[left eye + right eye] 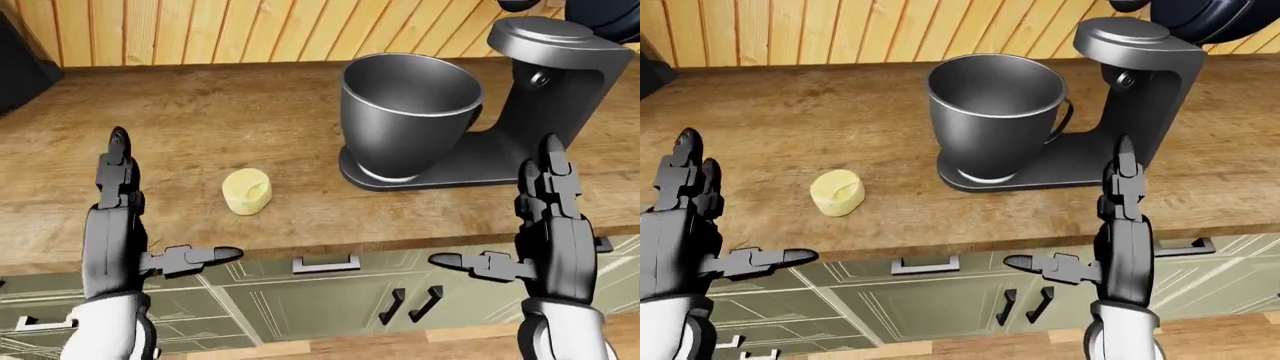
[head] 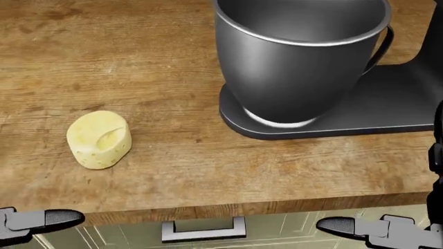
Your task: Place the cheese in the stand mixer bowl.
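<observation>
Cheese: the cheese (image 1: 247,191), a pale yellow lump, lies on the wooden counter (image 1: 200,120), untouched, at about eight o'clock from the bowl and near the counter's lower edge in the left-eye view.
Bowl: the stand mixer bowl (image 1: 409,112) sits upright and empty on the stand mixer (image 1: 545,82) base, its mouth clear with the mixer head tilted up.
Step in hand: reaching for the cheese, I'd judge; nothing is gripped yet.
How to do it well: bring the nearer hand in from nine o'clock of the cheese, low over the wood, fingers spread round the lump before closing; lift clear above the rim before moving toward the bowl.
Left hand: the left hand (image 1: 115,217) hovers at eight o'clock from the cheese, fingers straight up, thumb out sideways, fully released, holding nothing.
Right hand: the right hand (image 1: 550,225) hangs at five o'clock from the bowl, equally spread and empty, over the cabinet drawers (image 1: 320,289).
</observation>
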Motion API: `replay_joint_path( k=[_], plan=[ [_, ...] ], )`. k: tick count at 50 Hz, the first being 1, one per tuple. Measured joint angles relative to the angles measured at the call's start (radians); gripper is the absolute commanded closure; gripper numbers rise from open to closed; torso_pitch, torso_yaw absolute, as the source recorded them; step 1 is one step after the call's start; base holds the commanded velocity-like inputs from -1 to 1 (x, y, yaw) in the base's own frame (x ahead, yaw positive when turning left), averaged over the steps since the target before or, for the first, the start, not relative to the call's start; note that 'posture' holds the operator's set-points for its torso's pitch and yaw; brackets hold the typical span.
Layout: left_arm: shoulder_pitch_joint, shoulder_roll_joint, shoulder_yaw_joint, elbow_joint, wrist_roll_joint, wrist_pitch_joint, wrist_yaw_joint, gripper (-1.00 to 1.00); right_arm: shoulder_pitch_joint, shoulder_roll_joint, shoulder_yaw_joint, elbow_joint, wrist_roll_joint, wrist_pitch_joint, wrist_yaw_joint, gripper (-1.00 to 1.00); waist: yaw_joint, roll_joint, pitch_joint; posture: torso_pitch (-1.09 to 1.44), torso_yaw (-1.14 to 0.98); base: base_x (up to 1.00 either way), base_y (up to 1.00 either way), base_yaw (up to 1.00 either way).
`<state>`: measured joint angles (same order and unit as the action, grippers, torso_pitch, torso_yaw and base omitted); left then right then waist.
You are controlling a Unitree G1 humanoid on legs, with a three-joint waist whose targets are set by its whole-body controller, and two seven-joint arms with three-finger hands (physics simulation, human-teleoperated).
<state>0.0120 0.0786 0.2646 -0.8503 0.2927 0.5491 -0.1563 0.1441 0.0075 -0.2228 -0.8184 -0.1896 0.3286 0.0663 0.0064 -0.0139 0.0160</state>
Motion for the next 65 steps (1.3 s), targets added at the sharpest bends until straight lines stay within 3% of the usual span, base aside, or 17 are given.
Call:
replay_joint_path(
  k=[6, 18, 29, 40, 50, 57, 58, 59, 61, 65],
  plan=[
    [-0.035, 0.011, -0.013, 0.119, 0.016, -0.042, 0.018, -1.00, 0.001, 0.001, 0.001, 0.000, 0.003, 0.000, 0.003, -1.00, 0.001, -0.005, -0.002, 0.00, 0.00, 0.00, 0.00, 0.00],
    [-0.124, 0.020, -0.103, 0.292, 0.045, -0.082, 0.054, -1.00, 0.003, 0.001, -0.001, -0.001, 0.006, -0.002, 0.005, -1.00, 0.001, -0.001, -0.013, 0.00, 0.00, 0.00, 0.00, 0.00],
    [-0.254, 0.043, -0.132, 0.512, 0.007, -0.150, 0.108, -1.00, 0.001, 0.000, -0.002, 0.007, 0.006, -0.007, 0.005, -1.00, 0.006, 0.005, -0.026, 0.00, 0.00, 0.00, 0.00, 0.00],
    [-0.288, 0.044, -0.141, 0.654, -0.016, -0.257, 0.130, -1.00, 0.004, 0.001, -0.002, 0.010, 0.006, -0.016, 0.004, -1.00, 0.009, 0.013, -0.042, 0.00, 0.00, 0.00, 0.00, 0.00],
    [-0.322, 0.029, -0.131, 0.753, -0.101, -0.254, 0.047, -1.00, 0.001, 0.000, -0.002, 0.006, 0.004, -0.014, -0.001, -1.00, 0.013, 0.012, -0.056, 0.00, 0.00, 0.00, 0.00, 0.00],
    [-0.378, 0.054, -0.147, 0.819, -0.150, -0.228, -0.025, -1.00, 0.001, 0.001, 0.003, 0.005, 0.003, -0.013, -0.001, -1.00, 0.019, 0.017, -0.056, 0.00, 0.00, 0.00, 0.00, 0.00],
    [-0.387, 0.057, -0.149, 0.830, -0.153, -0.225, -0.030, -0.75, 0.002, 0.001, 0.002, 0.006, 0.003, -0.013, -0.001, -1.00, 0.019, 0.017, -0.055, 0.00, 0.00, 0.00, 0.00, 0.00],
    [-0.393, 0.059, -0.150, 0.838, -0.153, -0.222, -0.034, -0.29, 0.002, 0.001, 0.002, 0.006, 0.003, -0.013, -0.001, -1.00, 0.018, 0.017, -0.055, 0.00, 0.00, 0.00, 0.00, 0.00],
    [-0.399, 0.060, -0.149, 0.844, -0.150, -0.219, -0.036, 0.99, 0.004, 0.001, 0.001, 0.004, 0.004, -0.014, -0.002, -1.00, 0.017, 0.017, -0.055, 0.00, 0.00, 0.00, 0.00, 0.00],
    [-0.399, 0.047, -0.141, 0.843, -0.158, -0.235, -0.020, 1.00, 0.006, 0.001, -0.004, 0.004, 0.005, -0.018, -0.003, -1.00, 0.014, 0.014, -0.057, 0.00, 0.00, 0.00, 0.00, 0.00]
  ],
)
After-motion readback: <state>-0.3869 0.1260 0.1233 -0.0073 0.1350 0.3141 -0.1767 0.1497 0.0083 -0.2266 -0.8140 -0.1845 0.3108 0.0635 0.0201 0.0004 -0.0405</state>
